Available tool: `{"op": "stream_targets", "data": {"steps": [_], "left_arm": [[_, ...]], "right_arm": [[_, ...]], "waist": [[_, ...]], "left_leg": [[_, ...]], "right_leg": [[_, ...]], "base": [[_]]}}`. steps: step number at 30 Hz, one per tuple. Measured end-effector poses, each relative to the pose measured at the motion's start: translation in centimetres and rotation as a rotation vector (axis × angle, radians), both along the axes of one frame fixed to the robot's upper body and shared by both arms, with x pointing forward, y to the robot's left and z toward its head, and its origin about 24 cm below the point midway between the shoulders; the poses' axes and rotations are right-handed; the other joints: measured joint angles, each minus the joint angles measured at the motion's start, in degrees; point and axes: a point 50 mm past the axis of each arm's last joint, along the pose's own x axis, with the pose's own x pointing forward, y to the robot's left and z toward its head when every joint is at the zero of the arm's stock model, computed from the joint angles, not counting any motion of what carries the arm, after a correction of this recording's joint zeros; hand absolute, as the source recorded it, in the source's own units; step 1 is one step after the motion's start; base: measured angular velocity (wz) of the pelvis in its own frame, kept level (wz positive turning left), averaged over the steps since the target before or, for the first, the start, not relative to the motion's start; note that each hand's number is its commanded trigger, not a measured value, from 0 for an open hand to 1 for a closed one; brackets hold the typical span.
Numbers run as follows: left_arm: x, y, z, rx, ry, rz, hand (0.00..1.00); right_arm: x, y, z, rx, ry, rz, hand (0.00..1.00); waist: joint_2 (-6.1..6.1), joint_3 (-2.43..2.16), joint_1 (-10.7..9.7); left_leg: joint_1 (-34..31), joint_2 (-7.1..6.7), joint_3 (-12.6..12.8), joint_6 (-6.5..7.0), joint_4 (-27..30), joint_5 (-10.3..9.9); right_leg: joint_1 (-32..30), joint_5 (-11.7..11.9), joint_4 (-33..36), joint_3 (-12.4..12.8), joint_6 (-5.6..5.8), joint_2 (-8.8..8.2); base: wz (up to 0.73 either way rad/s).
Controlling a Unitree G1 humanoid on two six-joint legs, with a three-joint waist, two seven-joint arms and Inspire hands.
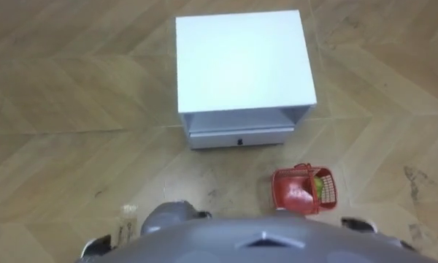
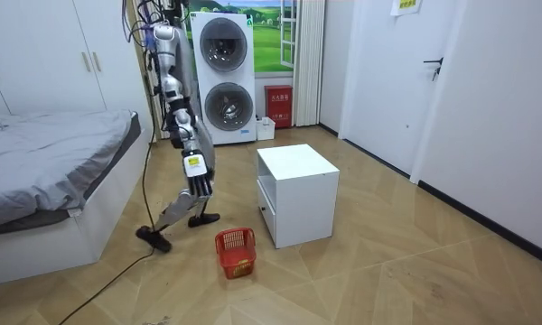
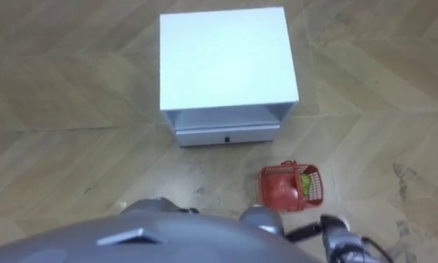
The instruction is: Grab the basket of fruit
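Note:
The red plastic fruit basket (image 1: 286, 191) stands on the wooden floor with a green fruit (image 1: 323, 184) inside. It is just right of my front, close below the white nightstand's right corner. In the room view the basket (image 2: 228, 244) sits a step in front of me, towards the camera. My right hand (image 2: 199, 187) hangs straight down at my side with its fingers straight, empty and well above the basket. It appears again as the right hand (image 3: 344, 235) at the lower right, apart from the basket. A small part of my left hand (image 1: 95, 247) shows at the lower left edge.
A white nightstand (image 1: 241, 62) with an open shelf and one drawer stands right ahead of me. In the room view a bed (image 2: 45, 171) is behind me, stacked washing machines (image 2: 224, 77) are at the back wall, and a closed door (image 2: 452, 81) is at the right.

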Motion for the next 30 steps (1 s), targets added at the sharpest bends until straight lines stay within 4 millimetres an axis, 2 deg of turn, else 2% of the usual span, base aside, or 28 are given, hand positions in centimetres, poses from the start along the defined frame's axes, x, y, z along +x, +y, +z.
{"op": "stream_targets", "data": {"steps": [1,2,3,4,5,6,7,8,9,10,11,13,14,15,18,20,21,22,23,24,25,26,27,28,29,30], "left_arm": [[0.9,0.3,0.1,0.017,-0.022,-0.007,0.0],[1.5,0.4,0.2,0.025,-0.037,-0.01,0.0],[2.9,0.6,0.3,0.042,-0.067,-0.015,0.0],[4.4,0.6,0.4,0.059,-0.107,-0.011,0.0],[5.0,0.6,0.5,0.066,-0.124,-0.008,0.0],[6.1,0.6,0.6,0.078,-0.16,-0.009,0.0],[7.1,0.4,0.7,0.082,-0.191,-0.033,0.0],[7.2,0.4,0.8,0.082,-0.196,-0.041,0.0],[7.6,0.4,0.8,0.088,-0.207,-0.043,0.0],[7.5,0.6,0.9,0.1,-0.203,-0.046,0.0],[7.4,0.7,0.9,0.104,-0.199,-0.05,0.0],[7.1,0.8,0.8,0.12,-0.189,-0.062,0.0],[7.0,0.9,0.9,0.124,-0.188,-0.06,0.0],[6.9,1.1,0.9,0.138,-0.192,-0.057,0.0],[7.1,1.8,1.2,0.168,-0.204,-0.045,0.0],[7.2,1.9,1.2,0.178,-0.218,-0.023,0.0],[7.4,1.9,1.3,0.182,-0.23,-0.007,0.0],[7.2,1.8,1.2,0.182,-0.224,-0.011,0.0],[7.1,1.8,1.2,0.186,-0.22,-0.011,0.0],[6.8,1.9,1.2,0.2,-0.21,-0.022,0.0],[6.7,2.0,1.2,0.216,-0.2,-0.041,0.0],[6.6,2.0,1.2,0.22,-0.2,-0.043,0.0],[6.8,1.9,1.2,0.226,-0.204,-0.053,0.0],[7.4,1.8,1.3,0.226,-0.227,-0.056,0.0],[7.2,1.8,1.2,0.225,-0.227,-0.055,0.0],[6.3,1.7,1.1,0.22,-0.209,-0.052,0.0]], "right_arm": [[2.2,0.1,0.4,0.0,-0.074,-0.015,0.0],[3.1,0.2,0.6,0.001,-0.106,-0.024,0.0],[4.8,0.3,1.1,0.003,-0.168,-0.038,0.0],[6.4,0.4,1.6,0.004,-0.214,-0.047,0.0],[7.0,0.5,1.8,0.005,-0.227,-0.05,0.0],[7.8,0.6,2.1,0.011,-0.256,-0.065,0.0],[8.2,0.6,2.3,0.007,-0.274,-0.077,0.0],[8.5,0.5,2.4,0.005,-0.284,-0.085,0.0],[9.0,0.4,2.7,0.002,-0.308,-0.106,0.0],[9.4,0.3,2.9,-0.002,-0.328,-0.118,0.0],[9.6,0.2,3.0,-0.005,-0.337,-0.124,0.0],[10.3,-0.6,3.7,-0.035,-0.375,-0.14,0.0],[10.5,-0.8,4.0,-0.043,-0.391,-0.15,0.0],[11.2,-1.1,4.5,-0.053,-0.428,-0.171,0.0],[13.1,-1.3,5.6,-0.066,-0.5,-0.188,0.0],[14.0,-1.3,6.2,-0.067,-0.525,-0.184,0.0],[14.7,-1.2,6.6,-0.065,-0.545,-0.178,0.0],[15.7,-1.1,7.2,-0.066,-0.574,-0.173,0.0],[16.0,-1.1,7.4,-0.07,-0.586,-0.173,0.0],[16.3,-1.1,7.7,-0.076,-0.605,-0.176,0.0],[16.3,-1.1,7.9,-0.079,-0.618,-0.186,0.0],[16.3,-1.1,7.9,-0.082,-0.623,-0.19,0.0],[16.5,-1.2,8.1,-0.093,-0.633,-0.196,0.0],[16.6,-1.2,8.3,-0.099,-0.643,-0.196,0.0],[16.7,-1.2,8.3,-0.1,-0.644,-0.191,0.0],[17.0,-1.1,8.6,-0.11,-0.653,-0.169,0.0]], "waist": [[-0.64,-0.18,0.1],[-0.68,-0.17,-0.1],[-0.7,-0.04,0.1],[-0.41,0.38,0.3],[-0.47,0.58,0.2],[-1.07,0.92,0.3],[-0.98,0.74,0.7],[-0.53,0.49,1.3],[-1.17,0.82,1.7],[-1.6,1.08,1.7],[-1.66,1.07,1.7],[-1.98,1.05,1.7],[-2.03,1.09,1.7],[-2.34,1.23,1.5],[-3.48,1.74,1.3],[-3.48,1.86,0.7],[-3.67,2.03,0.2],[-3.38,2.27,0.0],[-3.3,2.39,0.0],[-3.31,2.4,0.1],[-3.38,2.42,-0.3],[-3.47,2.42,-0.6],[-3.68,2.56,-1.6],[-4.12,2.9,-2.9],[-4.6,3.24,-3.2],[-4.07,3.01,-2.3]], "left_leg": [[-4.2,0.41,-0.1,0.15,3.0,-0.1],[-6.5,0.73,-0.2,0.3,4.8,-0.1],[-11.0,1.4,-0.5,0.52,8.6,-0.3],[-15.2,2.12,-1.2,0.63,12.3,-0.4],[-17.2,2.2,-1.7,0.66,14.2,-0.5],[-20.8,2.11,-2.9,0.43,17.5,-1.0],[-24.5,1.99,-4.0,-0.07,20.7,-1.6],[-26.0,2.16,-4.1,-0.12,22.3,-2.0],[-28.9,2.07,-4.0,0.33,25.6,-2.7],[-31.7,2.09,-4.0,0.91,29.5,-3.8],[-33.0,2.22,-4.1,1.19,31.6,-4.6],[-37.3,2.17,-4.1,2.38,39.1,-7.6],[-38.2,2.15,-4.0,2.67,40.9,-8.4],[-39.8,2.11,-3.5,2.61,44.1,-10.1],[-43.5,2.07,-1.7,1.4,51.7,-13.4],[-45.5,2.2,-1.2,0.02,55.6,-15.0],[-46.6,2.12,-0.7,-1.61,57.5,-15.7],[-47.9,1.77,-0.6,-2.65,59.5,-16.2],[-48.5,1.54,-0.6,-2.63,60.6,-16.4],[-49.7,1.0,-0.2,-1.06,62.5,-17.2],[-50.4,1.11,0.7,0.86,64.3,-18.2],[-50.8,1.36,1.2,1.44,65.0,-18.5],[-51.3,2.04,2.2,1.65,66.3,-18.6],[-51.7,2.75,3.2,-0.52,67.5,-18.3],[-52.1,2.71,2.4,-3.15,69.8,-17.9],[-52.4,-0.01,-6.4,-4.01,73.7,-20.0]], "right_leg": [[1.1,0.1,-2.7,0.1,0.09,0.02],[1.6,-0.1,-4.4,0.1,0.31,0.06],[2.1,-2.9,-7.2,0.2,2.46,0.42],[1.3,-8.2,-7.8,0.1,2.93,1.34],[0.5,-10.6,-7.5,0.3,3.04,1.53],[-1.7,-14.9,-5.5,1.2,2.45,2.13],[-4.5,-18.7,-2.1,1.4,1.91,2.21],[-6.0,-20.4,0.3,1.5,1.68,2.01],[-9.2,-23.5,6.1,1.8,2.04,0.97],[-12.1,-25.4,12.8,2.2,2.23,0.13],[-13.7,-26.0,16.2,2.3,2.41,-0.17],[-18.3,-26.3,29.1,3.2,2.23,-1.85],[-19.2,-26.3,31.9,3.3,2.23,-2.35],[-20.8,-26.3,37.1,3.5,2.24,-3.45],[-24.7,-26.1,49.2,6.2,2.33,-5.11],[-26.0,-26.0,54.1,7.1,2.26,-5.45],[-26.9,-26.0,56.8,7.7,2.22,-6.18],[-27.8,-25.9,59.4,8.3,2.13,-6.45],[-28.2,-25.9,60.9,8.6,2.19,-6.59],[-28.4,-25.7,64.5,9.0,2.47,-6.85],[-28.2,-25.5,67.4,9.2,2.86,-7.08],[-27.9,-24.8,68.7,9.1,3.0,-7.18],[-27.4,-24.1,70.4,9.2,2.66,-6.87],[-27.5,-24.0,71.7,9.8,2.0,-7.27],[-27.5,-23.9,72.1,9.6,1.79,-7.89],[-28.8,-23.9,74.0,10.6,1.81,-8.09]], "base": [[0.05],[0.12],[0.23],[0.25],[0.35],[0.32],[0.26],[0.12],[0.13],[0.18],[0.23],[0.24],[0.3],[0.36],[0.43],[0.47],[0.3],[0.21],[0.15],[0.29],[0.44],[0.7],[0.76],[0.69],[0.07],[-0.57]]}}
